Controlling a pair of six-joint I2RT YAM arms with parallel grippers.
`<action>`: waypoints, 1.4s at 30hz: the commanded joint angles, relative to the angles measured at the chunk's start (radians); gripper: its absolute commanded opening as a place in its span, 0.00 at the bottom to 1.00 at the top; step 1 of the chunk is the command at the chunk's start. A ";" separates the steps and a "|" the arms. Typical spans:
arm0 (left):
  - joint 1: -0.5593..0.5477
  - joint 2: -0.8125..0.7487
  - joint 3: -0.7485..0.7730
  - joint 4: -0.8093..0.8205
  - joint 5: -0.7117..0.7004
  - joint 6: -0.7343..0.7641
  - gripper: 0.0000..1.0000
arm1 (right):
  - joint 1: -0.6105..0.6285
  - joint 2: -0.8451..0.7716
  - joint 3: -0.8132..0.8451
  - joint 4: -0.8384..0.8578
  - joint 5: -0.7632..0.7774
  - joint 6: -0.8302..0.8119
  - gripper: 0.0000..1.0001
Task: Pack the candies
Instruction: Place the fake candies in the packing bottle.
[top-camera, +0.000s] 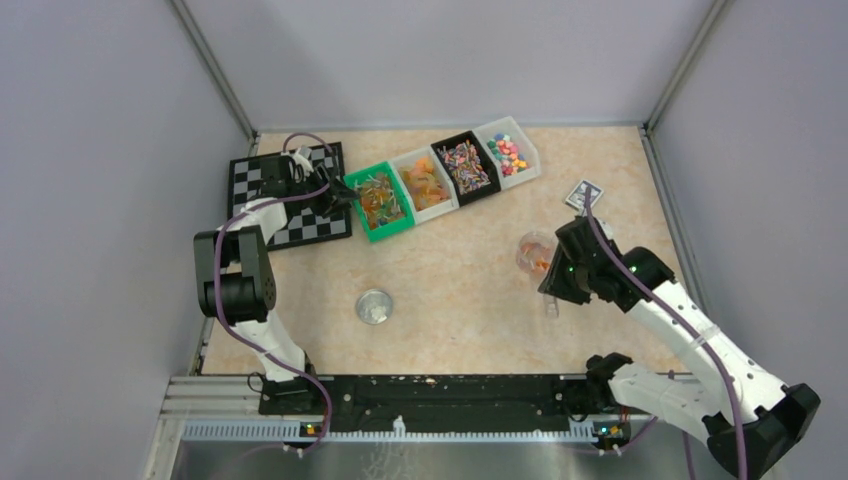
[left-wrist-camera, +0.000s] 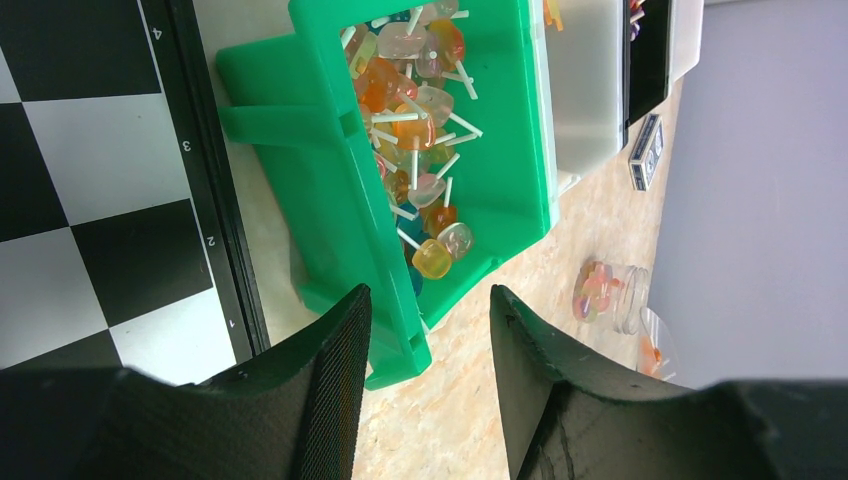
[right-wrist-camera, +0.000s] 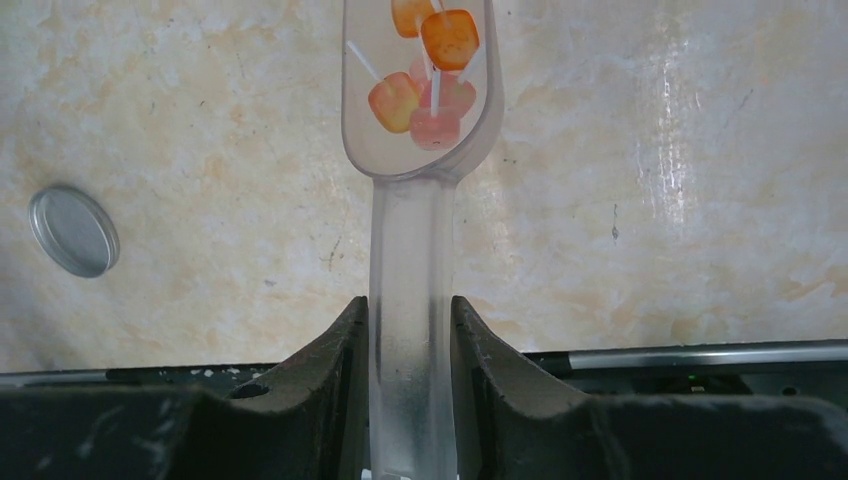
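Grey walls (top-camera: 450, 50) enclose a beige marbled bench (top-camera: 450, 280) on three sides.

1. Near edge. A black rail (top-camera: 440, 390) carries both arm bases along the bottom of the top view.
2. Lower centre. A round metal lid (top-camera: 374, 306) lies flat on the bench, apart from everything else.
3. Right of centre. The right hand (right-wrist-camera: 410, 310) is clamped narrow on the handle of the clear scoop (right-wrist-camera: 412, 230), with one finger against each side. The bowl points away from the wrist and holds a few orange-red candies (right-wrist-camera: 448, 38) on white sticks.
4. Just beyond the scoop. A clear jar (top-camera: 533, 252) stands uncapped with some orange and pink candies already inside. Whether the scoop tip is over the mouth or just short of it cannot be determined.
5. Upper left. The left hand (left-wrist-camera: 428, 300) is about half open and holds nothing. Its fingers straddle the near corner of the green bin (top-camera: 380, 200), which is still well stocked.
6. Far row. A white bin (top-camera: 425, 185), a black bin (top-camera: 465, 165) and a second white bin run diagonally toward the upper right, each with its own assortment. A checkerboard (top-camera: 290, 195) lies to the left of the green bin.

Status, as judged: packing is partly complete. The jar has a first fill and one load is waiting in the scoop. Remaining steps appear to be tipping this load into the jar, adding further scoops if needed, and fitting the lid. The candies are loose in a shallow bowl, so the scoop should be kept level until it is over the mouth.
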 joint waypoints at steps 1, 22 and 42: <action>0.001 -0.041 -0.003 0.031 0.016 0.021 0.53 | -0.053 0.014 0.065 0.000 -0.052 -0.063 0.00; -0.004 -0.055 -0.002 0.025 0.013 0.031 0.52 | -0.207 0.116 0.180 -0.061 -0.180 -0.207 0.00; -0.002 -0.058 0.000 0.020 0.013 0.032 0.52 | -0.242 0.191 0.233 -0.113 -0.254 -0.239 0.00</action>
